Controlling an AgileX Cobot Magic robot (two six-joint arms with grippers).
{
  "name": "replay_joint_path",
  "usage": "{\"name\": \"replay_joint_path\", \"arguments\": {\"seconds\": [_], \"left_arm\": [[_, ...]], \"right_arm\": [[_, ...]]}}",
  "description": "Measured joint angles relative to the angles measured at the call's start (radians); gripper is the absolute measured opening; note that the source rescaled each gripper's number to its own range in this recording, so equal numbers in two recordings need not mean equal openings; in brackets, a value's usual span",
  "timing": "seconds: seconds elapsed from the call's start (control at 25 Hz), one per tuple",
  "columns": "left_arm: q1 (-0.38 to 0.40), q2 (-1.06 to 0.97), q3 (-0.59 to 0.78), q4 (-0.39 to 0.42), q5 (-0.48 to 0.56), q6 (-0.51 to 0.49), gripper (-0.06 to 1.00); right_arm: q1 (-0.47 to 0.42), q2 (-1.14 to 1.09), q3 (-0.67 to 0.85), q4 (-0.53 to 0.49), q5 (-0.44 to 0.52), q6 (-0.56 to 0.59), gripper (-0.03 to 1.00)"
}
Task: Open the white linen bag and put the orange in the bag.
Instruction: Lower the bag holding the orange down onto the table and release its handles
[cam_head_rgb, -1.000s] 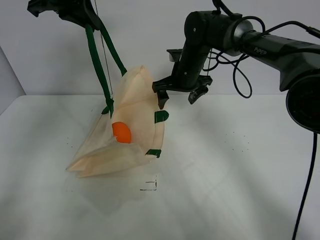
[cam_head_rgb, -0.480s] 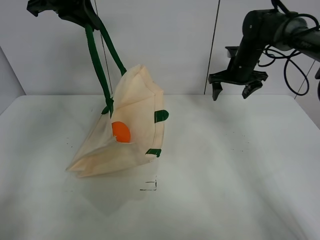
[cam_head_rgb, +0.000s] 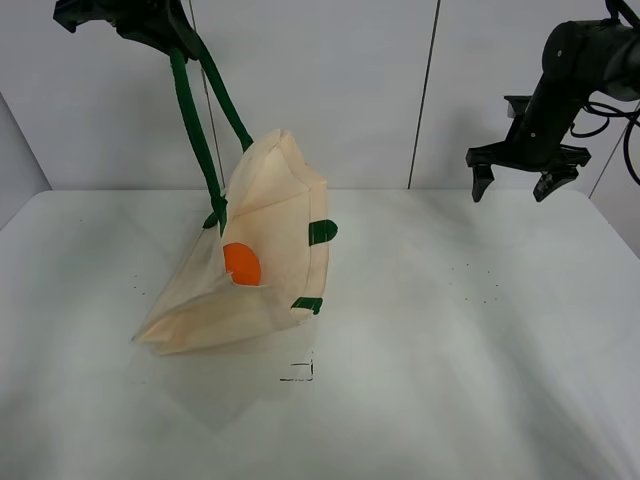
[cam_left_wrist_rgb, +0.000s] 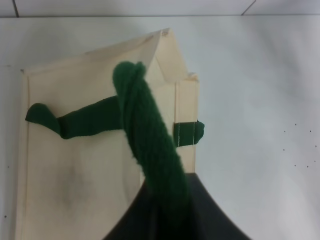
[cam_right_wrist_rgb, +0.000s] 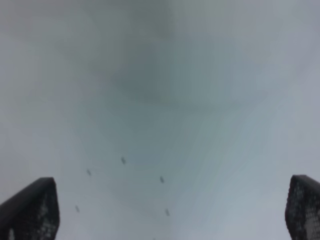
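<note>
The white linen bag (cam_head_rgb: 262, 250) hangs by its dark green strap handle (cam_head_rgb: 196, 120) with its bottom resting on the table. The orange (cam_head_rgb: 242, 264) sits inside the bag's open mouth. My left gripper (cam_head_rgb: 160, 22) is high at the upper left, shut on the green handle (cam_left_wrist_rgb: 150, 145), with the bag (cam_left_wrist_rgb: 80, 165) below it in the left wrist view. My right gripper (cam_head_rgb: 513, 185) is open and empty, up at the far right, well away from the bag. Its fingertips (cam_right_wrist_rgb: 30, 207) show over bare table.
The white table (cam_head_rgb: 450, 340) spreads out to the right and front of the bag. A small black mark (cam_head_rgb: 298, 372) lies on it just in front of the bag. A grey wall stands behind.
My right gripper has pulled away from the bag's mouth, moving right and back across the table, open and empty. The bag, orange and left gripper have not moved.
</note>
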Motion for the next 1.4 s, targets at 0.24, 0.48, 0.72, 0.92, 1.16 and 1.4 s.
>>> {"name": "replay_joint_path", "arguments": {"seconds": [0.24,0.48,0.72,0.92,1.16,1.4], "left_arm": [[0.000,0.000,0.000,0.000,0.000,0.001,0.00],[0.000,0.000,0.000,0.000,0.000,0.003,0.00],[0.000,0.000,0.000,0.000,0.000,0.003,0.00],[0.000,0.000,0.000,0.000,0.000,0.003,0.00],[0.000,0.000,0.000,0.001,0.000,0.004,0.00],[0.000,0.000,0.000,0.001,0.000,0.004,0.00]], "right_arm": [[-0.013,-0.261,0.358,0.000,0.000,-0.006,1.00],[-0.011,-0.650,0.802,0.000,0.001,-0.018,1.00],[-0.011,-1.088,1.184,0.013,0.004,-0.021,1.00],[-0.011,-1.497,1.410,0.013,-0.109,-0.028,1.00],[-0.011,-1.948,1.544,0.016,-0.176,-0.032,1.00],[-0.011,-2.218,1.550,0.016,-0.182,-0.030,1.00]]}}
